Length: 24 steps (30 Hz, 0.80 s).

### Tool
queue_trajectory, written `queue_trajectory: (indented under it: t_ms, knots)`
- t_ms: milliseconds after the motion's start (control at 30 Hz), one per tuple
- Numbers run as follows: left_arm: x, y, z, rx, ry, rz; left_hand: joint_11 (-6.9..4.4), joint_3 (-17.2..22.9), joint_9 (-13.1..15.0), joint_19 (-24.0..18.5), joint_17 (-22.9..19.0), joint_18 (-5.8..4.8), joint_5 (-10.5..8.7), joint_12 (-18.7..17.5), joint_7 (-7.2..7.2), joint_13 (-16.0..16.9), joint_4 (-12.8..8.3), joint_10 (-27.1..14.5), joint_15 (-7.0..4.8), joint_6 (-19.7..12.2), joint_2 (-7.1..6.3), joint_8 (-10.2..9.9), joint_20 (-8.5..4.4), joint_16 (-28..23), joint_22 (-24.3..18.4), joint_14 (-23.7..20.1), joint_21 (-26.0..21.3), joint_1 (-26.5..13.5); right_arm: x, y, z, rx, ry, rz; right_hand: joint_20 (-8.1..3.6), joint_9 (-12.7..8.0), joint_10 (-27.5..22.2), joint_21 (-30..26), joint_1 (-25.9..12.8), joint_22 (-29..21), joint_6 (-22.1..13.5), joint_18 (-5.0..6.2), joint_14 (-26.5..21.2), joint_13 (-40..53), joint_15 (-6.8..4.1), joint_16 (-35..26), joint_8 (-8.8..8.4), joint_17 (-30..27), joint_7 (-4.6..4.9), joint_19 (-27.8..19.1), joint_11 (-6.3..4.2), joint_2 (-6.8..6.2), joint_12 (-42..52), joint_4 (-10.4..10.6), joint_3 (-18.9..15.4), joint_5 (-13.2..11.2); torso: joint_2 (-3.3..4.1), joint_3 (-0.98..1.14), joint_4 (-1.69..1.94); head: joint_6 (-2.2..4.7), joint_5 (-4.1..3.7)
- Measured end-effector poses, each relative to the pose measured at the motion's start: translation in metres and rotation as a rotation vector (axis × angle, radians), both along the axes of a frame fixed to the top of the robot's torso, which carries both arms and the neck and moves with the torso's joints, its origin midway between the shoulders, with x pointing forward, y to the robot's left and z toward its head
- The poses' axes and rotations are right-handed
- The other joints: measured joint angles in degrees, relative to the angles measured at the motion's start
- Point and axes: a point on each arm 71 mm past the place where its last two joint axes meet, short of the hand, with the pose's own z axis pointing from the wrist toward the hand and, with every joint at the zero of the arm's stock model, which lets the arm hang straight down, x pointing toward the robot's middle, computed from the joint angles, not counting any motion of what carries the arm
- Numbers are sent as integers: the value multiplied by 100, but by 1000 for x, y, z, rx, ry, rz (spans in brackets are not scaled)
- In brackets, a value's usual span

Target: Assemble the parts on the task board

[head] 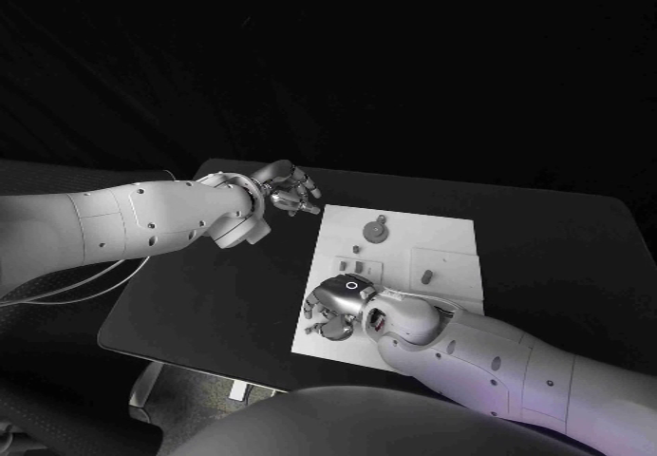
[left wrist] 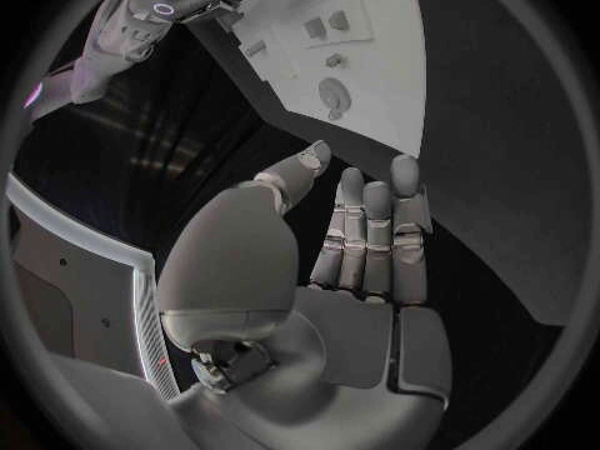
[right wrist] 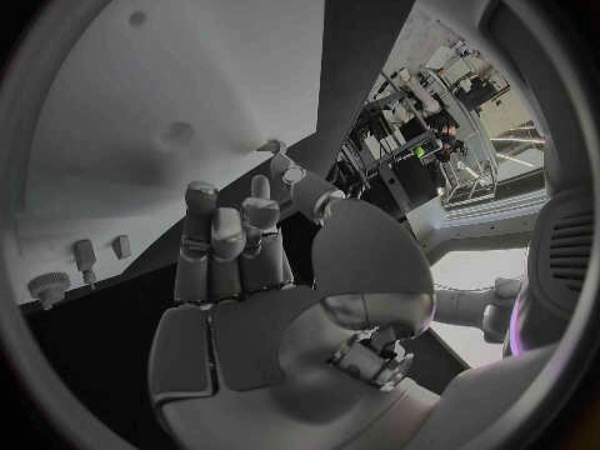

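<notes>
Parts lie scattered on the flat white rectangular task board (head: pixel 411 237) at the middle of the black desk (head: pixel 205 304): a round grey knob-like part (head: pixel 375 230) near the board's far edge and a small dark oval part (head: pixel 426 276) nearer its centre. The silver left hand (head: pixel 285 186) hangs over the desk just beyond the board's far left corner, fingers apart and straight, holding nothing. The silver right hand (head: pixel 343 304) is above the board's near left part, fingers clear of it; whether they hold anything, I cannot tell.

task board (head: pixel 445 242) mid-table (head: pixel 205 304); parts (head: pixel 375 229) on it.
</notes>
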Motion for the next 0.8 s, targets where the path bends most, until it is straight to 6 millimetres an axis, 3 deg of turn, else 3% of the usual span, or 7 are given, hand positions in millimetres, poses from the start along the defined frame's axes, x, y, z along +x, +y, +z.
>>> queue_trajectory:
  t_ms: [167,667,800]
  knots:
    - [0,-1,0,-1,0,-2,-2,0,0,0,0,1,0,0,0,0,0,2,0,0,0,0,0,0,0,0,0,0,-5,2,-5,-43,15,29,0,-13,0,0,43,0,-9,-3,-19,11,19,0,0,5,8,0,0,-43,0,-4,-4,0,1,-2,2,0,7]
    - [0,-2,0,-1,1,-2,-4,0,0,-1,1,0,0,0,-5,0,0,4,0,5,0,0,1,0,-1,0,0,0,-8,5,-7,-79,5,56,20,-8,0,11,86,0,-3,-30,-21,22,21,1,29,12,33,-20,0,-1,0,-4,-36,0,-1,-8,3,0,10]
    - [0,-2,0,-1,1,-3,-4,0,0,-1,1,0,0,0,-5,0,0,4,0,6,0,0,1,0,-2,0,0,0,-8,7,-7,-83,-4,55,21,-7,0,10,129,0,-2,-31,-20,21,21,1,51,12,34,-20,0,148,0,5,-27,28,-1,-7,0,0,10]
